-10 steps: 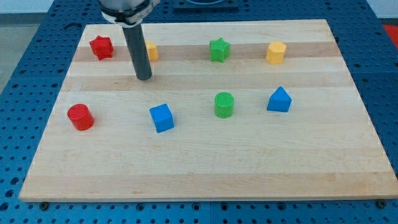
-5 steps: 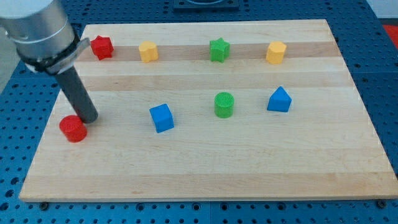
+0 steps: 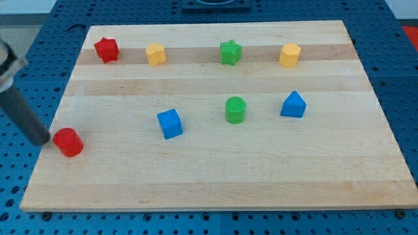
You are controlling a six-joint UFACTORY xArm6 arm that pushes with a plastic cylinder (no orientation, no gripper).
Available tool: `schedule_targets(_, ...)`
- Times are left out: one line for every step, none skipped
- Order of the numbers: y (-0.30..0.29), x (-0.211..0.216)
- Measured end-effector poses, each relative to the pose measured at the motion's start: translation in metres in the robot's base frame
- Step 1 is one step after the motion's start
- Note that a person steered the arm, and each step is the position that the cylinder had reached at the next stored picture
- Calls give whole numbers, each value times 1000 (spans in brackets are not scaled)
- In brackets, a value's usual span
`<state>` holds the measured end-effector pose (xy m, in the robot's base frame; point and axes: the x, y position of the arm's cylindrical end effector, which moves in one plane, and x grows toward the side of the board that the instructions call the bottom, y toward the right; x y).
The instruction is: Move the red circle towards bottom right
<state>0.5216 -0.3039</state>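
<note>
Camera view: my tip [image 3: 42, 139], a bare rod with no fingers, sits at 9 o'clock of the red circle [image 3: 68, 142] near the board's [image 3: 215, 189] lower-left edge; the circle looks light, rigid, easily slid from there.

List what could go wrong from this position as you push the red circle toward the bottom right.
1. My tip sits at the board's left edge, just left of the red circle; an off-centre push could let it slip aside.
2. The red circle lies near the board's edge; a downward-skewed push might drive it off.
3. The blue cube lies rightward, so too flat a push could hit it.
</note>
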Motion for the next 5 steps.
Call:
schedule_targets(29,31)
schedule_targets(78,32)
schedule_targets(37,32)
schedule_targets(0,32)
schedule_targets(-1,13)
